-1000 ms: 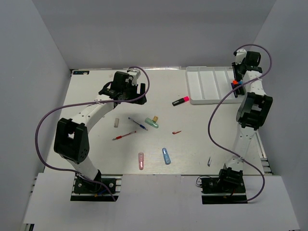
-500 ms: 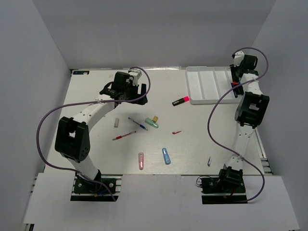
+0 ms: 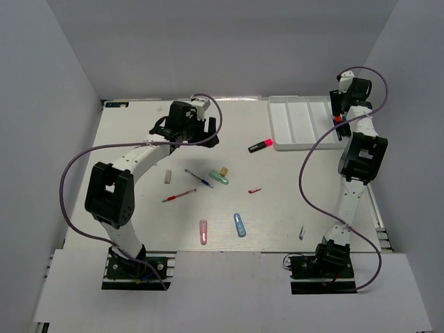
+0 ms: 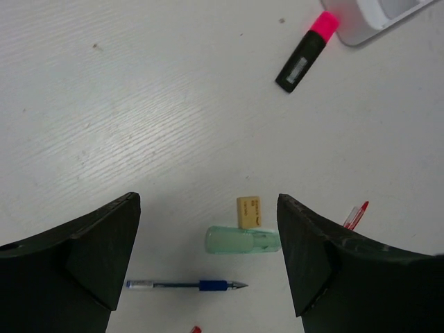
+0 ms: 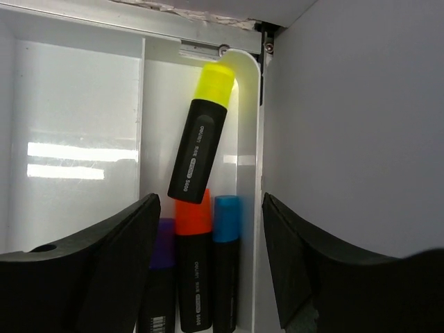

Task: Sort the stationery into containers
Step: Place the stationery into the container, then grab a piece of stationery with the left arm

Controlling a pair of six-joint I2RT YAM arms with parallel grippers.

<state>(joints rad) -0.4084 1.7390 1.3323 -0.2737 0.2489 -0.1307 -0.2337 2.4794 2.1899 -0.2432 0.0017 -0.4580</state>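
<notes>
Over to the right arm: the right gripper [image 5: 208, 205] hangs over the white tray [image 3: 298, 128], which sits at the bench's [image 3: 132, 208] 1 o'clock corner. Its jaws are spread, gripping nothing. Below it, in the tray's rightmost compartment, lies a yellow-capped highlighter [image 5: 201, 146]. In the wrist view its long axis is tilted, cap toward 1 o'clock at the compartment's far end and black tail toward 7. That tail rests across an orange-capped highlighter [image 5: 192, 267]. A blue-capped highlighter [image 5: 225, 267] and a purple-capped highlighter [image 5: 159, 284] lie either side of the orange one, all three running 12 to 6.

Now the left arm: the left gripper [image 4: 208, 201] hovers wide open above bare bench at about 11 o'clock, nothing between its fingers.

From its wrist camera, a pink-capped highlighter [image 4: 307, 52] lies with its cap at 1 o'clock, right by the tray's corner. A green capsule [image 4: 243, 240] lies flat along 9 to 3, with a tan eraser [image 4: 248, 211] just beside it at 12. The blue pen [image 4: 187, 284] also runs 9 to 3, tip toward 3.

From above, more pieces are scattered mid-bench:
- A red pen [image 3: 179, 196] runs roughly 8 to 2.
- A pink capsule [image 3: 203, 232] lies 12 to 6.
- A blue capsule [image 3: 240, 225] lies about 11 to 5.
- A small red piece [image 3: 255, 190] lies toward 3 o'clock of the green capsule.
</notes>
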